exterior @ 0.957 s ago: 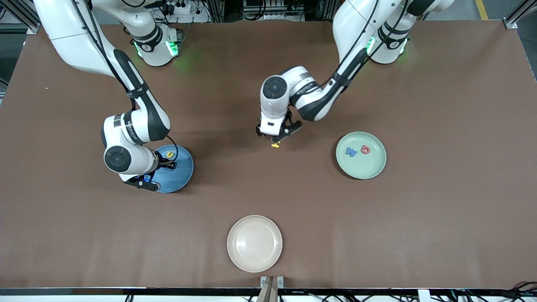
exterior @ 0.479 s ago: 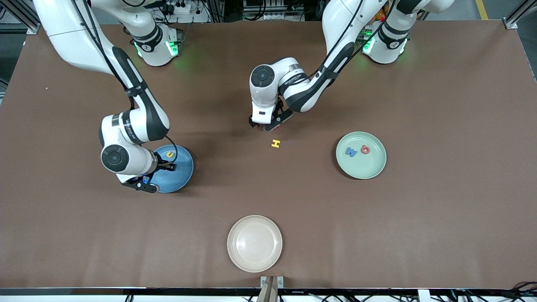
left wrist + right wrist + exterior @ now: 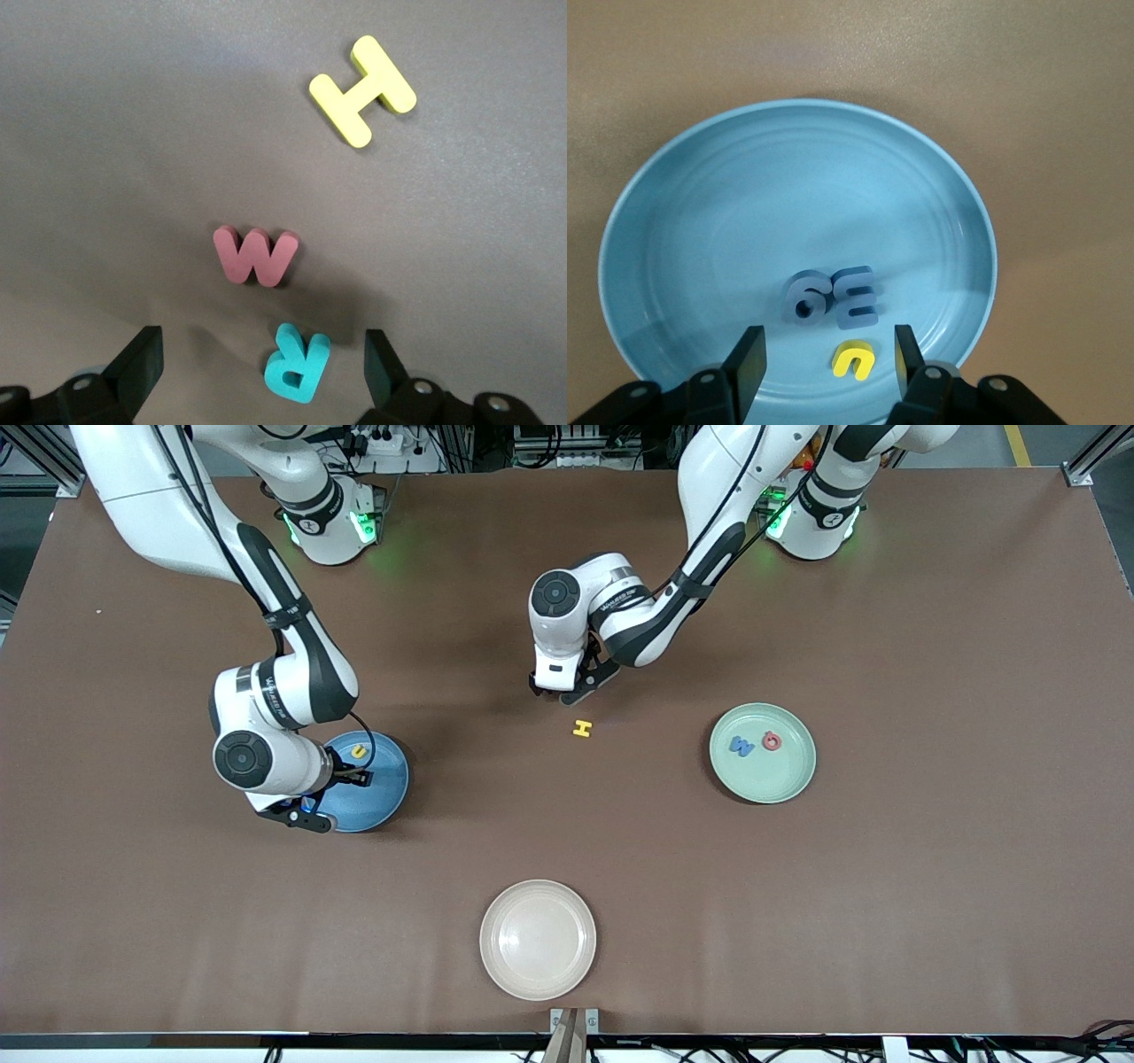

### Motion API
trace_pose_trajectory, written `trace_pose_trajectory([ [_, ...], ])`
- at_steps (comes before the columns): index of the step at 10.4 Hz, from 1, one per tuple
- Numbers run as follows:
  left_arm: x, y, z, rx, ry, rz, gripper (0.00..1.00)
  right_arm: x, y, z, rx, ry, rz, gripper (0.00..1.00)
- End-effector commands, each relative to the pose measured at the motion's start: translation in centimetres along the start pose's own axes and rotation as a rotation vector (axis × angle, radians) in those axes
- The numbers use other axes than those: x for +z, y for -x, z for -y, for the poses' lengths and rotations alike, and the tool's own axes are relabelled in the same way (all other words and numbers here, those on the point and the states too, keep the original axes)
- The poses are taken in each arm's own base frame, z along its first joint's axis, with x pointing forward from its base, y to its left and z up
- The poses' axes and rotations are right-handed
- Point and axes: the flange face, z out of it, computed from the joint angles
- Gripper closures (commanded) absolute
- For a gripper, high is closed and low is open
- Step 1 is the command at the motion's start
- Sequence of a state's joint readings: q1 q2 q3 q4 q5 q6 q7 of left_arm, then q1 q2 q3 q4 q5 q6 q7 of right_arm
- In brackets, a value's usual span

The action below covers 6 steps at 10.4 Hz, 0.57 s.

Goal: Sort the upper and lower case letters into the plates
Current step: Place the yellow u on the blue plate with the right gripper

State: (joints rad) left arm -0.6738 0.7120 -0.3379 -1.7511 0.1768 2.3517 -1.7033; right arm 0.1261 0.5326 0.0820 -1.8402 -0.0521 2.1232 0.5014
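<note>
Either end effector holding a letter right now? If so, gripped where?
Nothing held. Left end effector open over the teal R on the table; right end effector open over the blue plate.

Yellow H [image 3: 581, 728] lies flat on bare table, red W [image 3: 255, 256] and teal R [image 3: 298, 362] close by. Blue plate [image 3: 726, 212] holds three letters (mint plate [image 3: 784, 784] two).

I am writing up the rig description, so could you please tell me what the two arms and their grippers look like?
Both arms are glossy white with black joint bands, round black end caps and black cables along the links; their bases glow green. The left gripper and right gripper are black, with flat dark fingers.
</note>
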Motion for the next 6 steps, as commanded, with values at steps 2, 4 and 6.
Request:
trace_pose_trajectory([
  [2, 1.62, 1.76, -0.38, 0.007, -0.002, -0.002, 0.0, -0.49, 0.16, 0.06, -0.002, -0.02, 0.004, 0.33],
  [4, 1.47, 1.74, -0.56, 0.005, 0.002, 0.0, 0.0, -0.47, 0.18, 0.06, -0.001, -0.021, 0.006, 0.33],
  [6, 1.46, 1.64, -0.56, 0.005, 0.002, 0.0, 0.28, -0.45, 0.24, 0.12, -0.002, -0.018, 0.008, 0.34],
])
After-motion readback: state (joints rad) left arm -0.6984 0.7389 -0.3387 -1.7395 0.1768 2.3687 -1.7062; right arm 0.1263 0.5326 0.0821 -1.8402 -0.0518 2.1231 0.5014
